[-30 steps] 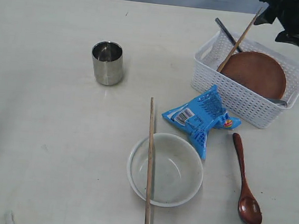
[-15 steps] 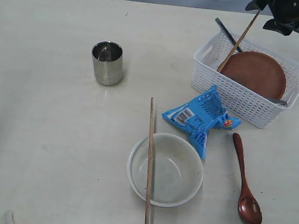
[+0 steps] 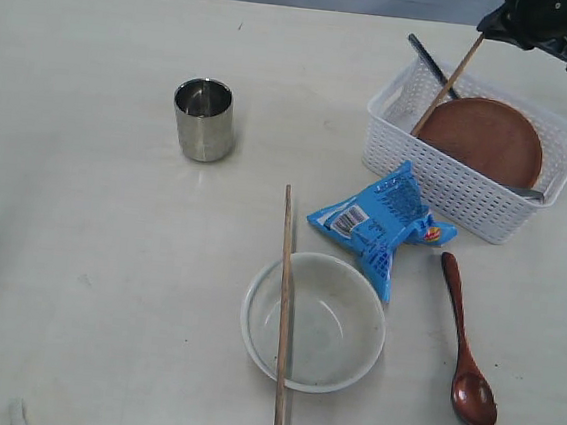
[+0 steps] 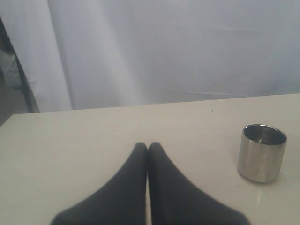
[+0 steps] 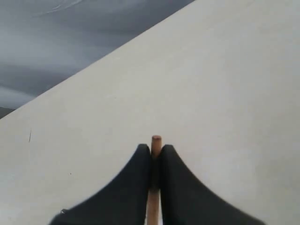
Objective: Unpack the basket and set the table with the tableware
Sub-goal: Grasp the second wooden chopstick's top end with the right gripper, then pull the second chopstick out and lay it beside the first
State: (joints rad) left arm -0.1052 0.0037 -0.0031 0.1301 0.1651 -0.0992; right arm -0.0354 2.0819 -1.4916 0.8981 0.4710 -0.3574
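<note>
as right fingers (image 5: 133,187) pinch chopstick (image 3: 446,86), lower end seemingly inside basket (image 3: 446,193)

Steel cup (image 3: 204,120): one. Off-white bowl (image 3: 338,328): one. Brown plate (image 3: 483,139): one. Dark wooden spoon (image 3: 460,335): one. Of wooden sticks, two: first chopstick (image 3: 283,313), second chopstick (image 3: 446,86). White basket (image 3: 456,194): one. Blue packet (image 3: 381,225): one. Worktop (image 3: 79,253): one. Metal cutlery: dark handle (image 3: 426,57) and grey tip (image 3: 528,194) show; one piece or two, cannot tell.
</note>
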